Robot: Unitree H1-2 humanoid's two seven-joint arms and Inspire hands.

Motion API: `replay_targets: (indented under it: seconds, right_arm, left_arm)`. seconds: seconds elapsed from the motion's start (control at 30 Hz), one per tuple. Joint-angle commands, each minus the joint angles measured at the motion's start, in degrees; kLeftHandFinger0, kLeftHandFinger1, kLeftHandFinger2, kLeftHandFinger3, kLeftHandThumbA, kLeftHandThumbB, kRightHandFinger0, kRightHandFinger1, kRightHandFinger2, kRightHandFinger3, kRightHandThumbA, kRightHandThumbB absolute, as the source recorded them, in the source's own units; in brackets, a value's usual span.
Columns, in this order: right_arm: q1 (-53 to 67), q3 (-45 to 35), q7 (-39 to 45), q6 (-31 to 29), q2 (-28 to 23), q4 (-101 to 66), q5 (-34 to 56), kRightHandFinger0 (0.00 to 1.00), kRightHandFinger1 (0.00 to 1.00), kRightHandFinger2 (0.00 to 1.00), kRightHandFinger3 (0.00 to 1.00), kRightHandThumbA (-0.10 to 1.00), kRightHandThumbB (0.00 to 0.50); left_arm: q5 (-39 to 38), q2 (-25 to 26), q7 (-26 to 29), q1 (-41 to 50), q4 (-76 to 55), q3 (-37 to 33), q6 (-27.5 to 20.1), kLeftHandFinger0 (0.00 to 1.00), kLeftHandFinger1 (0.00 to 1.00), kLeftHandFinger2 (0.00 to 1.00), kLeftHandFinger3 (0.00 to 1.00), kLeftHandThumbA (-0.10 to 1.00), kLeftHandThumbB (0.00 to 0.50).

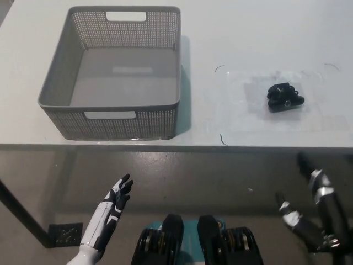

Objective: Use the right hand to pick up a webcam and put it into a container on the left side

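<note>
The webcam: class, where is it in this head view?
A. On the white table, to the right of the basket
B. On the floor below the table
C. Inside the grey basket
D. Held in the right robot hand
A: the black webcam lies on the white table, apart from the empty grey basket, and both robot hands are below the table edge.

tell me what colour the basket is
Grey, with perforated mesh walls; the head view shows it clearly.
</note>
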Motion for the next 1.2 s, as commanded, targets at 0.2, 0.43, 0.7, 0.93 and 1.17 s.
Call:
replay_targets:
  seconds: [0.2, 0.43, 0.7, 0.93, 1.17]
  right_arm:
    - [-16.6, -1.4, 8.9, 17.0, -12.3, -12.9, -17.3, 1.00, 1.00, 1.00, 1.00, 1.00, 0.390]
    - [-35.5, 4.2, 17.4, 26.2, -19.4, -5.1, -24.5, 1.00, 1.00, 1.00, 1.00, 1.00, 0.441]
    - [-55.8, 13.1, 20.5, 25.5, -20.4, 23.0, -25.5, 1.00, 1.00, 1.00, 1.00, 0.91, 0.488]
    - [-67.5, 19.3, 19.8, 23.8, -17.5, 46.5, -26.2, 1.00, 1.00, 1.00, 1.00, 0.87, 0.500]
    - [-73.0, 23.4, 16.0, 21.6, -15.1, 66.5, -26.6, 1.00, 1.00, 1.00, 1.00, 0.82, 0.500]
  left_arm:
    - [-0.1, 0.5, -0.4, 0.5, -1.7, 0.3, -2.6, 1.00, 1.00, 1.00, 1.00, 0.97, 0.122]
    - [0.0, 0.7, 0.0, 1.9, -2.1, 0.7, -2.8, 1.00, 1.00, 1.00, 1.00, 0.98, 0.117]
    - [0.0, 1.0, -0.1, 2.3, -1.9, 0.8, -3.2, 1.00, 1.00, 1.00, 1.00, 0.99, 0.128]
    - [0.5, 1.0, 0.3, 2.5, -1.9, 1.0, -3.4, 1.00, 1.00, 1.00, 1.00, 0.99, 0.141]
    - [0.3, 1.0, 0.3, 2.9, -3.1, 1.3, -2.7, 1.00, 1.00, 1.00, 1.00, 0.98, 0.144]
